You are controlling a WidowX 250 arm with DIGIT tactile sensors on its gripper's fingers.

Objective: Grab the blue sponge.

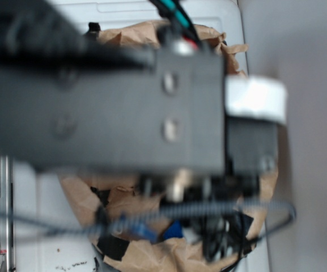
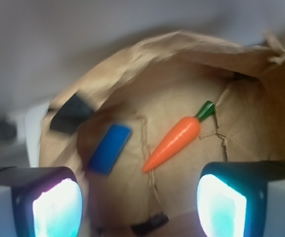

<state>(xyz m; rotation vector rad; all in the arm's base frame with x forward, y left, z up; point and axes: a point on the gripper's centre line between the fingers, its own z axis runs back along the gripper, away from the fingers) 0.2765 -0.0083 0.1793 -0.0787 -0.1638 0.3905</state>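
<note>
Arm pose: in the exterior view the arm (image 1: 103,107) fills most of the frame as a blurred black block with two screws, stretched across and above the brown paper (image 1: 152,249); black cables loop beneath it.

Gripper: seen from the wrist camera, the gripper (image 2: 140,207) hangs above the paper with its jaws spread wide. One pad (image 2: 57,207) sits at the lower left edge and the other at the lower right, both pale and glowing. Nothing lies between them and nothing is held.

Blue sponge: the blue sponge (image 2: 109,148) lies flat on the paper, ahead of the gripper and nearer its left pad, apart from both pads. Its long axis is tilted. In the exterior view only a small blue patch shows under the arm; what it is cannot be told.

Carrot: an orange toy carrot (image 2: 174,141) with a green top lies ahead of the gripper toward the right pad, beside the sponge but not touching it, tip pointing back toward the gripper.

Surface: creased brown paper, its edges curled upward into a shallow bowl; dark tape patches (image 2: 70,114) mark its left edge.

Surroundings: a white surface (image 1: 44,221) around the paper; a pale grey wall (image 2: 83,39) behind it.
</note>
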